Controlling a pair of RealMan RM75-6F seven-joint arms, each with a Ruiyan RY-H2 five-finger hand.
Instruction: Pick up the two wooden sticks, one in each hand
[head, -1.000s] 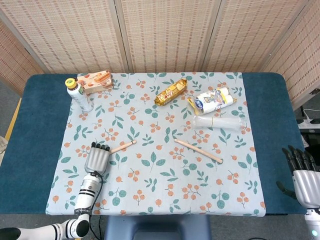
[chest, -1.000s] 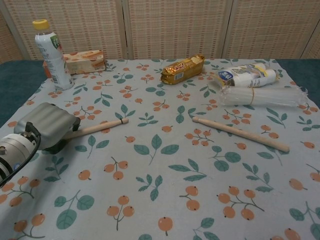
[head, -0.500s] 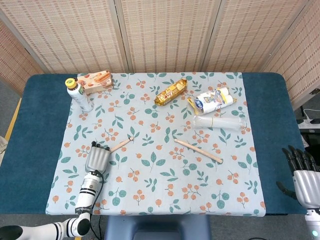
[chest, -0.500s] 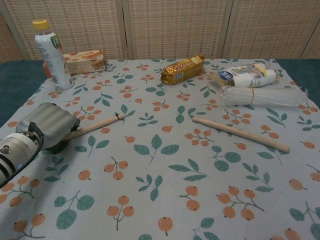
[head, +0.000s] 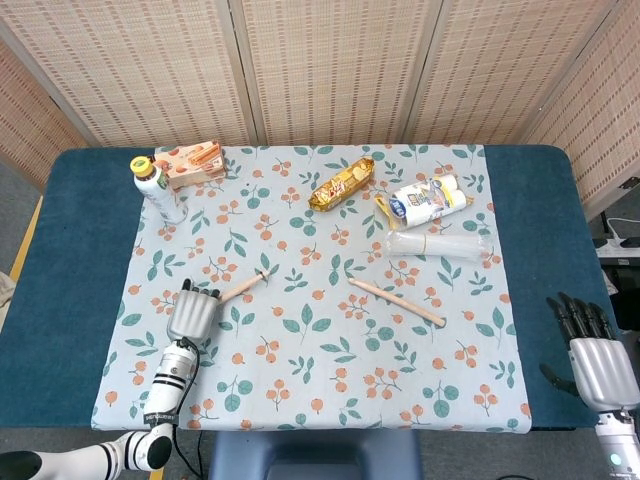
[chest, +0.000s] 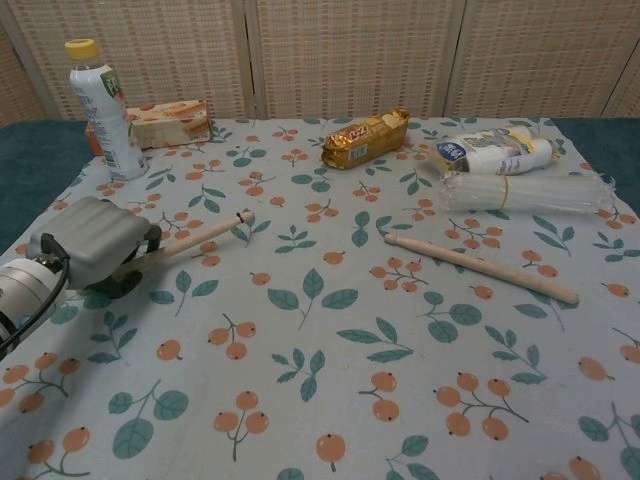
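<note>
Our left hand (chest: 95, 243) grips the near end of one wooden stick (head: 247, 285), fingers curled around it, its far tip raised off the floral cloth (head: 320, 400) on the worktop. The second stick (chest: 480, 267) lies flat right of centre, its long axis running from far-left to near-right. Our right hand (head: 590, 350) hovers off the cloth's right edge, fingers spread and holding nothing (the nearer hand for that stick, though well apart). Labels on the bottle (chest: 105, 110) and snack packets are too small to read.
</note>
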